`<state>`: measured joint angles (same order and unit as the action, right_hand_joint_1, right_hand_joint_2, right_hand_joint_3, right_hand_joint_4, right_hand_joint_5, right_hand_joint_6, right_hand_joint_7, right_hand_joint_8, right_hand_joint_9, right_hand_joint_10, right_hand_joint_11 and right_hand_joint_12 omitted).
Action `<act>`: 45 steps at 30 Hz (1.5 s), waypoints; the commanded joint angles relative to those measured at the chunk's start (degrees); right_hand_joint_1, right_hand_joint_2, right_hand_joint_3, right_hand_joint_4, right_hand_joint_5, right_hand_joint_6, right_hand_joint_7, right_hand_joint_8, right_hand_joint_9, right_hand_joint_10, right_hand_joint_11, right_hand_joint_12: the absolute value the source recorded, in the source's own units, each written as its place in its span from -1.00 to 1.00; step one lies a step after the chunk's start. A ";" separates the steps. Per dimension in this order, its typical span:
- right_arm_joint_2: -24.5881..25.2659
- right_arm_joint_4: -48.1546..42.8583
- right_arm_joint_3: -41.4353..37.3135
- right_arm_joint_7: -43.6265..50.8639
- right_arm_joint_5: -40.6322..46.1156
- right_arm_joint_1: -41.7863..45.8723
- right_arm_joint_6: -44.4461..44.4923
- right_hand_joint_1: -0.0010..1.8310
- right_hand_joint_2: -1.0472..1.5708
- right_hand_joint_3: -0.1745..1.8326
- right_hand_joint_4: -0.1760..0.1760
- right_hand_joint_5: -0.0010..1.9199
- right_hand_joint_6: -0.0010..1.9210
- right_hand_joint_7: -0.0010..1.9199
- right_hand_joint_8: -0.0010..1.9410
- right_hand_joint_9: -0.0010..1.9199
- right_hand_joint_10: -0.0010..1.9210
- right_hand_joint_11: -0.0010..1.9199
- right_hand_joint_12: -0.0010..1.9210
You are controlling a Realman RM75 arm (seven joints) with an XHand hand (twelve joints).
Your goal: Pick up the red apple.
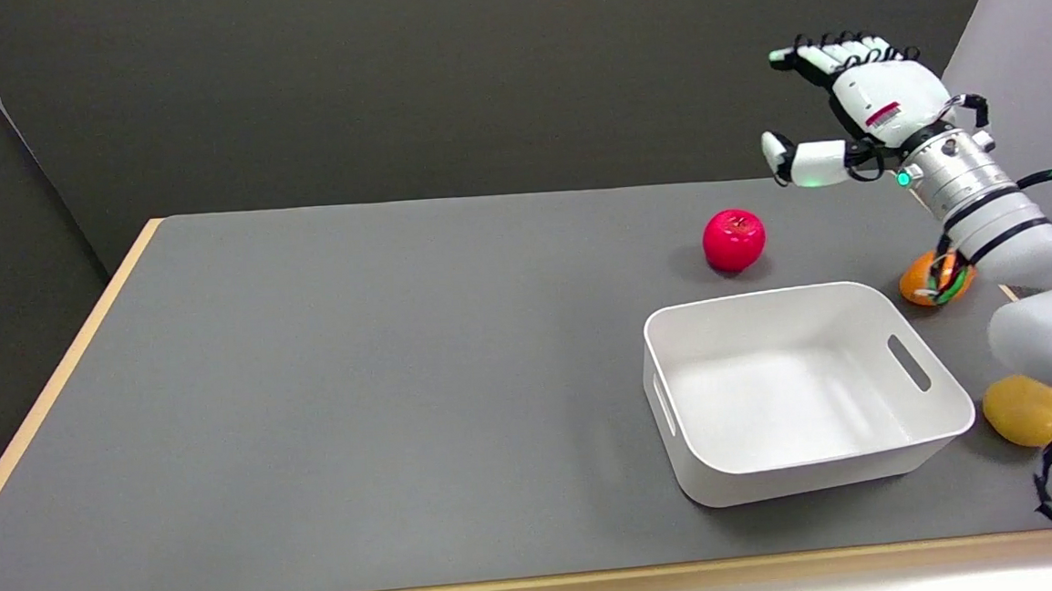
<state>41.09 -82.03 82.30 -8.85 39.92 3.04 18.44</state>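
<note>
White bin (941, 435) sits nearest, by the table's (313, 391) near edge toward the right end, w/ nothing in it. Yellow fruit (1026, 411) just beside its right wall; orange fruit (931, 278) behind that, partly hidden by the arm. Red apple (734, 240) stands alone, stem up, just beyond the bin's far wall, not touching it. Right hand (862, 115) hangs in the air up past the apple, toward the far right corner, fingers spread wide, holding nothing.

Apple looks smooth, glossy, rigid, prob light; could roll or slip, so wrap around its widest part from above. Plenty of open table to its left and behind; bin rim close on the near side, so come down from the top or far side.
</note>
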 commanded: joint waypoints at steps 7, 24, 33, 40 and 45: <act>-9.82 1.93 3.03 -0.39 15.59 1.88 -24.45 -0.73 0.28 0.11 0.56 -0.86 -0.61 -0.82 -0.74 -0.87 -0.42 -0.98 0.17; -7.03 11.79 29.84 -0.39 16.75 -22.89 -21.39 -0.83 0.26 0.10 0.55 -0.87 -0.62 -0.84 -0.74 -0.90 -0.44 -0.99 0.16; -4.31 16.83 31.45 -0.39 16.67 -25.62 -21.07 -0.83 0.26 0.11 0.54 -0.89 -0.62 -0.86 -0.75 -0.93 -0.46 -0.99 0.14; -3.28 19.67 31.60 -0.39 17.07 -25.00 -20.04 -0.84 0.26 0.12 0.55 -0.89 -0.62 -0.87 -0.76 -0.93 -0.46 -1.00 0.13; -2.38 21.39 32.81 -0.39 16.82 -25.55 -19.79 -0.83 0.26 0.13 0.55 -0.89 -0.62 -0.87 -0.76 -0.93 -0.46 -1.00 0.13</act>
<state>36.01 -67.71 108.82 -9.23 56.09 -17.54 -2.65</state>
